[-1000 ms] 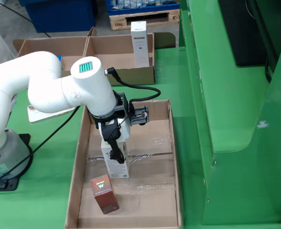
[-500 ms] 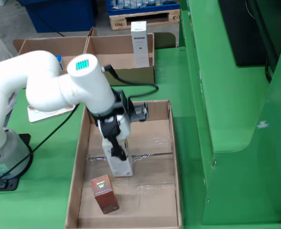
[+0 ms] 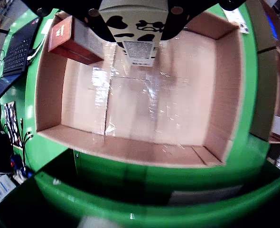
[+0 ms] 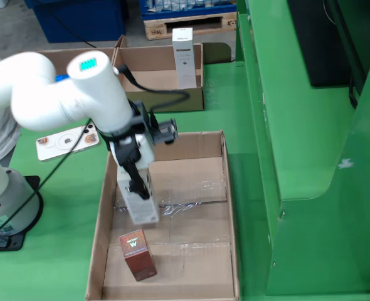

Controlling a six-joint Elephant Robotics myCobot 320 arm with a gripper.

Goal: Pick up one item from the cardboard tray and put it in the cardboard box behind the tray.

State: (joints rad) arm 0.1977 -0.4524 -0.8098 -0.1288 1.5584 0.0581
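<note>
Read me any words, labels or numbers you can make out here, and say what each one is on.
"W": white letter on top of the red box in the tray.
White carton held by the gripper: printed label panel, too blurred to read.
White carton in the back box: dark print, too small to read.

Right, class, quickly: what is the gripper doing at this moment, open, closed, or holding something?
Gripper: closed on the white carton, which it holds above the floor of the cardboard tray.
</note>
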